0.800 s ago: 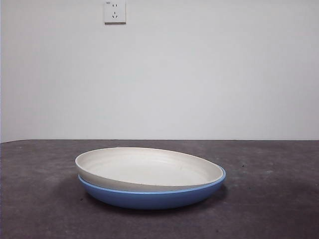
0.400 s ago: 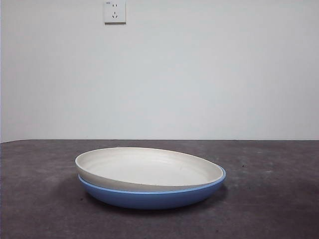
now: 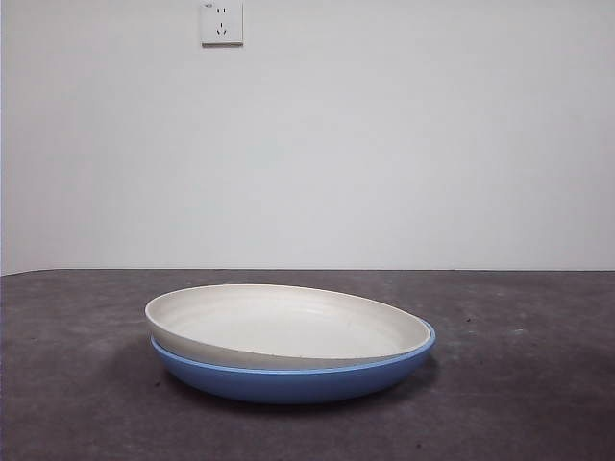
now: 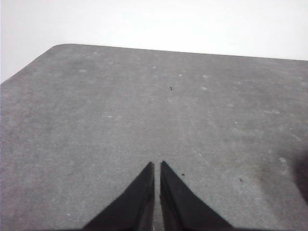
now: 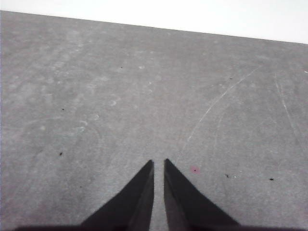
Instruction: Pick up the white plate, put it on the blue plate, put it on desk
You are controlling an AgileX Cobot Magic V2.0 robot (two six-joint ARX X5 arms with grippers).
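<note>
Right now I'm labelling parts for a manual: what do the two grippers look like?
Only the wrist views show them. The left gripper has two matte black jaws, each a smooth wedge tapering to a thin tip. The right gripper looks identical. No cables, markings or coloured pads are visible; the arms themselves are out of view.

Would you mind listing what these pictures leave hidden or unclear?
- Blue plate, front view: its inside is covered by the white plate tilted in it.
- Both plates: absent from either wrist view, which show only desk.
- Wall socket, front view: top cut off.
</note>
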